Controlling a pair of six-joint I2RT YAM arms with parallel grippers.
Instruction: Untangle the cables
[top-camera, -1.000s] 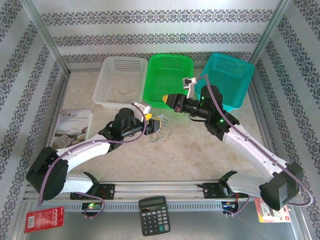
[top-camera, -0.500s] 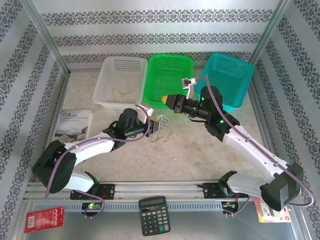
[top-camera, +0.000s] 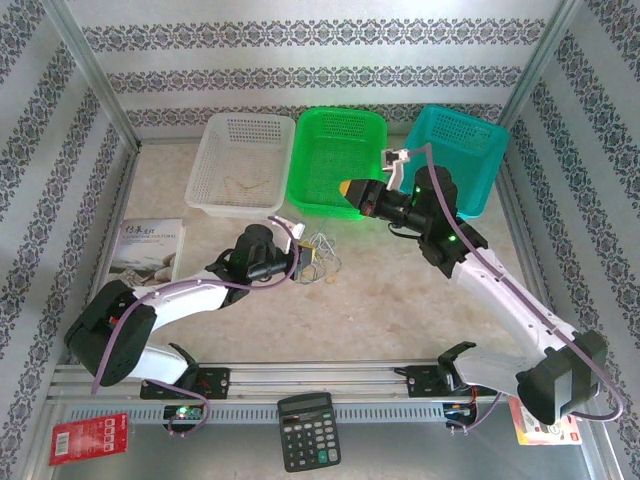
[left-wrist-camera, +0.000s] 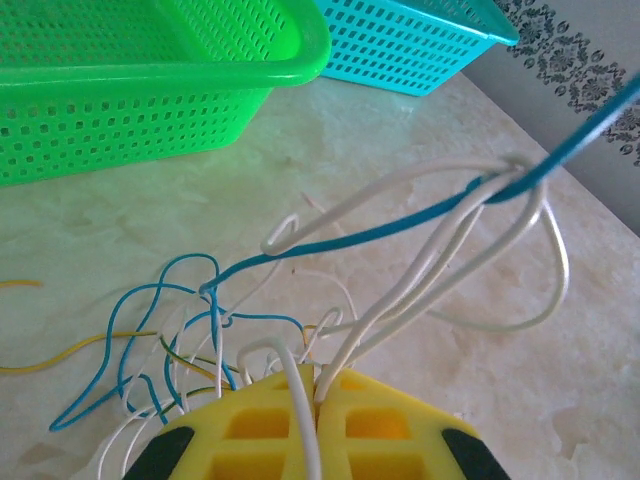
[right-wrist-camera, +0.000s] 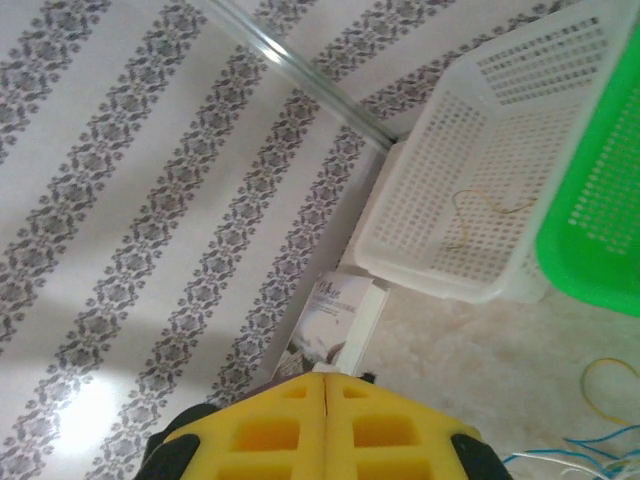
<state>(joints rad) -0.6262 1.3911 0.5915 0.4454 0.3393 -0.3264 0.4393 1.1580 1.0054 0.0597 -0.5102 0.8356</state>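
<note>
The cables (top-camera: 322, 258) lie as a small tangle of white, blue and yellowish strands on the table in front of the green basket. My left gripper (top-camera: 306, 256) sits at the tangle's left edge. In the left wrist view it (left-wrist-camera: 318, 385) is shut on white cables (left-wrist-camera: 440, 260). They loop around a blue cable (left-wrist-camera: 400, 225) that rises taut to the upper right, out of frame. My right gripper (top-camera: 348, 187) hangs over the green basket's near rim. It (right-wrist-camera: 327, 378) is shut, and no cable shows between its pads.
Three baskets stand in a row at the back: white (top-camera: 240, 208) with a thin tan cable (top-camera: 238, 185) inside, green (top-camera: 300, 150) and teal (top-camera: 470, 150). A book (top-camera: 148, 248) lies at the left. A calculator (top-camera: 307, 430) and a red pack (top-camera: 88, 438) sit beyond the near rail.
My left gripper has reached into the tangle and shut on the white cables. The right gripper, still shut, has moved slightly back and to the right, away from the tangle.
</note>
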